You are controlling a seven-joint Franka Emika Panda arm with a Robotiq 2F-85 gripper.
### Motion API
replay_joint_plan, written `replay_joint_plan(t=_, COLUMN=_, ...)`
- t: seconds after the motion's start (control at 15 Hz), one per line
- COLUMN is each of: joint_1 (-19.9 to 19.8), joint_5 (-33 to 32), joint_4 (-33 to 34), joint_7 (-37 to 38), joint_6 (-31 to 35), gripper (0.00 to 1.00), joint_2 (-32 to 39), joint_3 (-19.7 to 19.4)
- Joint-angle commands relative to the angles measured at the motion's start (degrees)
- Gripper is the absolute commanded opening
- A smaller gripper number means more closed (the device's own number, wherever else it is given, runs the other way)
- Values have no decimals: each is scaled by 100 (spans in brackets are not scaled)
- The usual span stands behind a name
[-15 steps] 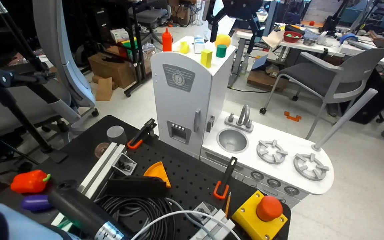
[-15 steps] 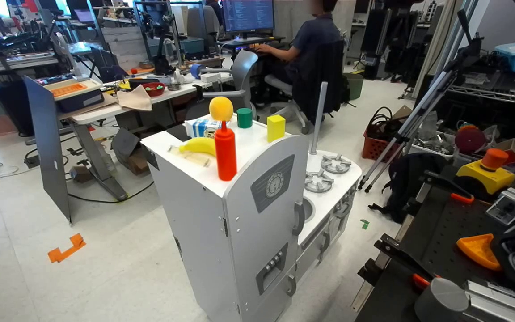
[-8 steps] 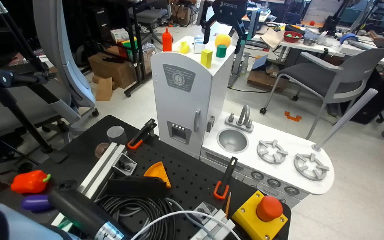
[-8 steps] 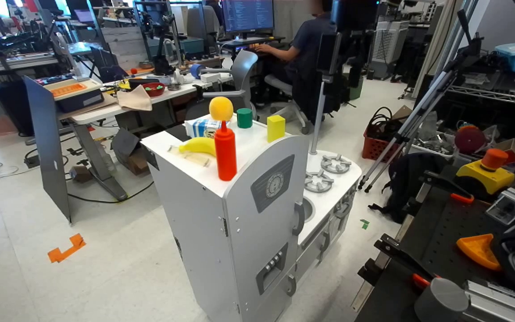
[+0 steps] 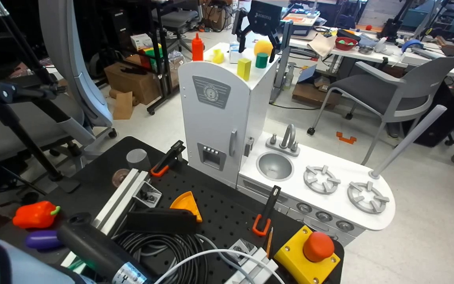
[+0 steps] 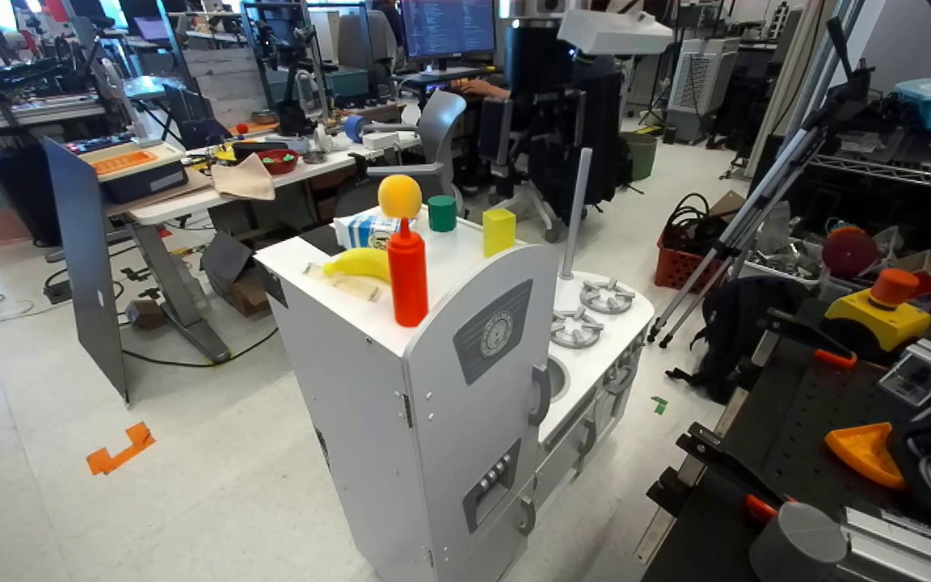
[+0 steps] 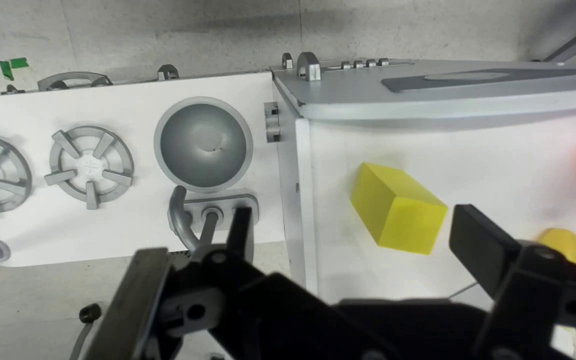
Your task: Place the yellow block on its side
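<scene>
The yellow block [image 5: 244, 69] stands upright on its small end on top of the white toy fridge [image 5: 216, 114], close to its arched front panel. It also shows in an exterior view [image 6: 499, 233] and, from above, in the wrist view [image 7: 399, 210]. My gripper [image 5: 257, 54] is open and empty, its fingers spread wide, above and behind the block. In the wrist view the gripper [image 7: 352, 215] has the block's top between its two fingers in the picture, nearer the right finger, with no visible contact. It also shows dark against the background in an exterior view [image 6: 537, 133].
On the fridge top are a green cylinder [image 6: 442, 213], a yellow-orange ball [image 6: 399, 196], a blue-white carton [image 6: 364, 231], a banana [image 6: 358, 264] and a red bottle [image 6: 408, 279]. The arched panel rises along the front edge. A lower counter with sink [image 7: 204, 144] adjoins.
My gripper has come down and moved left in an exterior view, toward the fridge top. It has entered the top of the other exterior view. The block has not moved.
</scene>
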Motion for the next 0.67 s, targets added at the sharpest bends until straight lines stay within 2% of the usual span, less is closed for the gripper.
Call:
replay_joint_plan(t=0.0, joint_1=94, joint_5=96, joint_4=721, joint_7=55, joint_6=-65, gripper=100, joint_2=597, joint_3=92)
replay_joint_plan(t=0.4, joint_1=145, joint_5=188, joint_4=1366, joint_7=36, joint_6=-269, gripper=100, joint_2=1143, joint_3=222)
replay_joint_plan(t=0.6, joint_1=83, joint_5=352, joint_4=1526, joint_7=1, joint_6=-612, gripper=100, joint_2=1216, joint_3=292)
